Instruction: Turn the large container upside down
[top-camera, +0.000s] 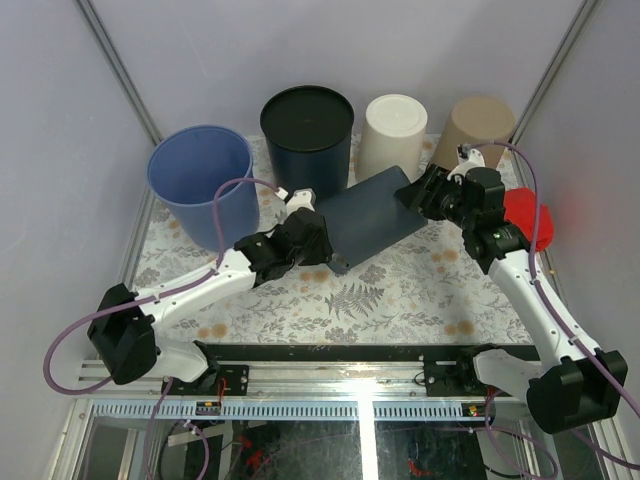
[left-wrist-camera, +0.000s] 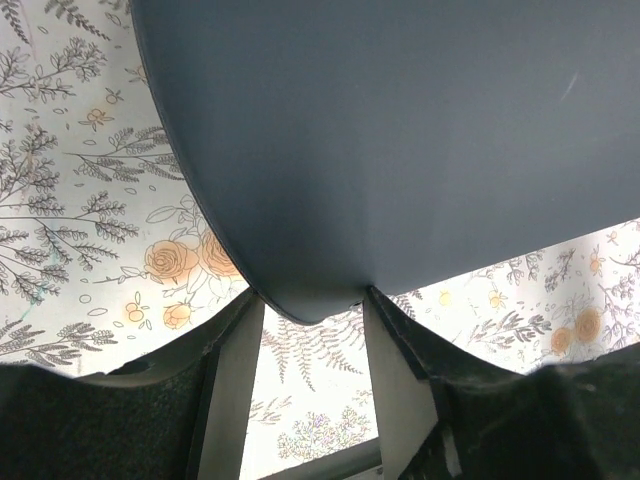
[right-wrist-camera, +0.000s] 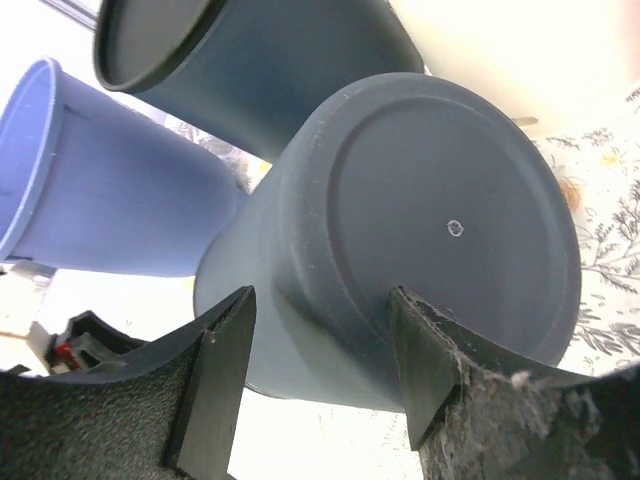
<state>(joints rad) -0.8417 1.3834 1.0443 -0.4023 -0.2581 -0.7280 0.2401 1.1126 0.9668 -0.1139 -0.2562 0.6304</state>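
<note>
1. Left gripper (top-camera: 312, 232), jaws part open, clamps the rim end of the container (top-camera: 370, 215).
2. The container lies on its side mid-table (top-camera: 400, 300), between both grippers.
3. Right gripper (top-camera: 415, 190), wider apart, pinches its base edge.
4. Four tubs (top-camera: 307, 130) stand behind.

Robotics lab cell: plain panel walls (top-camera: 50, 130), aluminium struts (top-camera: 116, 65).

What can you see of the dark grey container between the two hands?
The container is dark slate, matte, plastic-looking: a round tub. It lies tipped on its side above the floral cloth, its flat base with a recessed disc toward the right hand, its mouth end toward the left hand, which is closed on its edge. The right hand straddles the base rim; grip unclear.
</note>
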